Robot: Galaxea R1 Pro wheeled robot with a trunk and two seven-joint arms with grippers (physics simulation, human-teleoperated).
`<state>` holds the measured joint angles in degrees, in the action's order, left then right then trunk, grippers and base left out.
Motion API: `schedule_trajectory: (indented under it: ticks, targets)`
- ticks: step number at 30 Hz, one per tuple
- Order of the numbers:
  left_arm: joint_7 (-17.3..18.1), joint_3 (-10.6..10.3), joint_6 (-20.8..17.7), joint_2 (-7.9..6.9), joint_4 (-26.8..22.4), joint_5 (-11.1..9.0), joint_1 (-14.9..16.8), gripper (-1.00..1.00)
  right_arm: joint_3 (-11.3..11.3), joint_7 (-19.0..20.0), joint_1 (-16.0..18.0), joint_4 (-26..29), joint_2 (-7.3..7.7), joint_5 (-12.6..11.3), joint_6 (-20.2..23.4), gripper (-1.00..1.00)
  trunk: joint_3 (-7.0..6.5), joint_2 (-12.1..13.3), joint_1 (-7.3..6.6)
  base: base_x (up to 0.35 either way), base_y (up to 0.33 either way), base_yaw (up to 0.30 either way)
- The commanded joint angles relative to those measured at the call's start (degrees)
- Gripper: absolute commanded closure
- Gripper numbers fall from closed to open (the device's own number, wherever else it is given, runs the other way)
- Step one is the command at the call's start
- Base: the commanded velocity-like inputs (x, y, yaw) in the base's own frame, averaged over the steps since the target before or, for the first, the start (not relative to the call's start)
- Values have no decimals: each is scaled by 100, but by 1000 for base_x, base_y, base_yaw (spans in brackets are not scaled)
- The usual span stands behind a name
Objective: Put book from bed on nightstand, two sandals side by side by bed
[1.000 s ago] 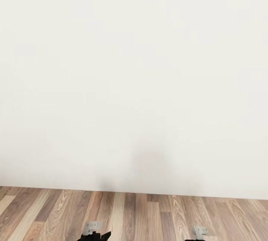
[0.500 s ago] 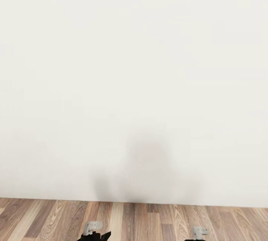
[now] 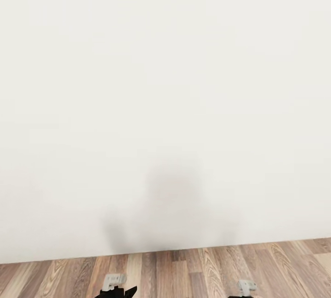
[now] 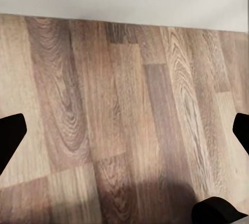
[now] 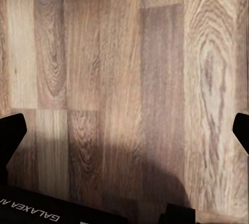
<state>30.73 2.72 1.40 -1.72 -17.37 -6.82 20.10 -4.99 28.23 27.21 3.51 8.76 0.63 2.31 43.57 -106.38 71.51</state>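
Close ahead, a blank white wall [image 3: 165, 82] meets the wood-plank floor [image 3: 184, 275], both end effectors, left [image 4: 124, 130] and right [image 5: 124, 128], hang spread wide and empty, and with book, bed and sandals unseen, the whole task seemingly remains.

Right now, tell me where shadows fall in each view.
Head view: a soft grey shadow blurs the wall low down, just above the floor. Left wrist view: a dark patch lies on the planks between the open left gripper fingertips. Right wrist view: a shadow darkens the planks between the open right gripper fingertips.
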Motion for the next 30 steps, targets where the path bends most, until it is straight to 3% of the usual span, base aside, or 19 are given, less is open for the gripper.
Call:
schedule_trajectory:
  ticks: [1, 30]
  targets:
    - [35, 27, 1, 2, 5, -12, 2, -100, -46, 25, 3, 1, 1, 7, 24, -100, 5, -2, -1, 0, 0, -252]
    - [56, 35, -5, -4, 5, -12, 2, -100, -46, 25, 3, 1, -5, 7, 24, -100, 5, -2, -1, 0, 0, -254]
